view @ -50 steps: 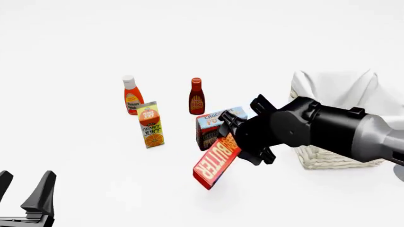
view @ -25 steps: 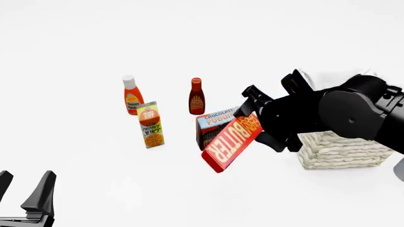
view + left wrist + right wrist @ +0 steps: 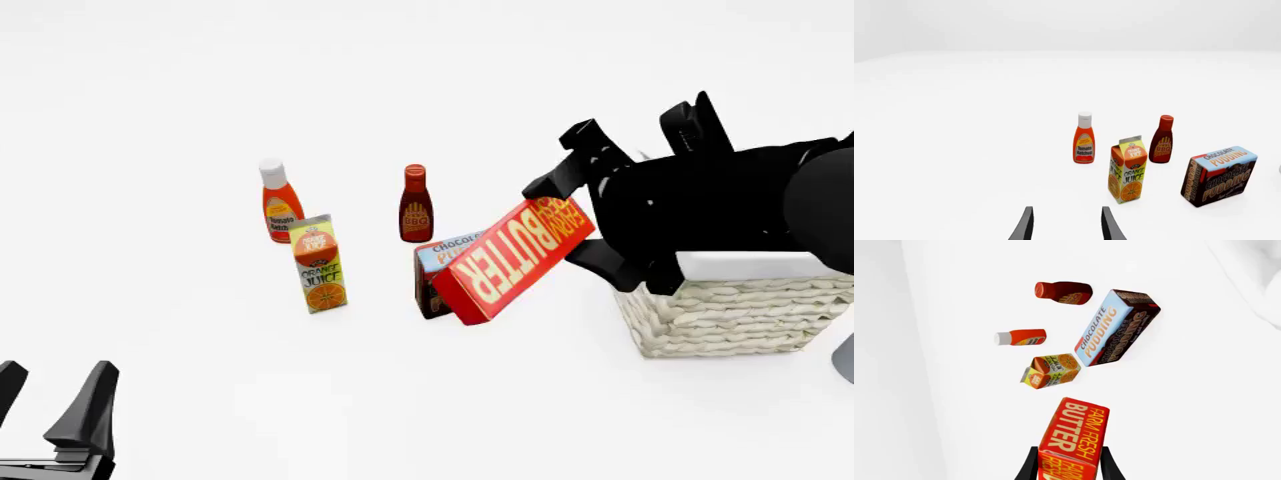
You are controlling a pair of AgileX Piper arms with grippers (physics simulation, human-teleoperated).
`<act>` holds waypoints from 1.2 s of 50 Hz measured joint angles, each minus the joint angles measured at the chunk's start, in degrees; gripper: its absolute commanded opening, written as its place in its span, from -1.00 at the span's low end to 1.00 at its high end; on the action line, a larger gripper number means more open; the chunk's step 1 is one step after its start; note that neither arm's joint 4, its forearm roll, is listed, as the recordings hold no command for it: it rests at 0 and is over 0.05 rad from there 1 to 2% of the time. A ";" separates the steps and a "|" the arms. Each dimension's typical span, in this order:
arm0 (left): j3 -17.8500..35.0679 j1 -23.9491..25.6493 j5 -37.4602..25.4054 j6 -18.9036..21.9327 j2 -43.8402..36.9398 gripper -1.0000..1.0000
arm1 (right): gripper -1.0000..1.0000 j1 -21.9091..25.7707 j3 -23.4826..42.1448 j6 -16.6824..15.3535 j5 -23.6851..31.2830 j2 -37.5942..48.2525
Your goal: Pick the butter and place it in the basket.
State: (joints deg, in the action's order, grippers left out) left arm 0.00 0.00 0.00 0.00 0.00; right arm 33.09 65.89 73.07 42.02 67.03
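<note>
Wicker basket, pale and square with a white cloth liner over its rim, sits on the white surface at your right, partly hidden by the right arm. Your right pincer is clamped on one end of the red rectangular butter carton, which hangs tilted in the air just left of the basket and in front of the dark chocolate pudding box. Judging by its shape, the carton is stiff and light, but an end grip lets it swing, so carry it gently. Your left pincer rests with fingers apart, holding nothing. Beyond stand an orange juice carton, a ketchup bottle and a BBQ sauce bottle.
</note>
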 measured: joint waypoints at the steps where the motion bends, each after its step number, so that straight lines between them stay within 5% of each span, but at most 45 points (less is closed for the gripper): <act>1: 0.00 0.00 0.00 0.00 0.00 1.00 | -1.00 -0.10 0.14 0.07 0.17 -0.33; 60: 0.00 0.00 0.00 0.00 0.00 1.00 | -1.00 -12.14 4.67 6.57 8.57 -16.43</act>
State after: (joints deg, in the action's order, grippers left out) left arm 0.00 0.00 0.00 0.00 0.00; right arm 20.95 70.56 79.64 50.59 50.60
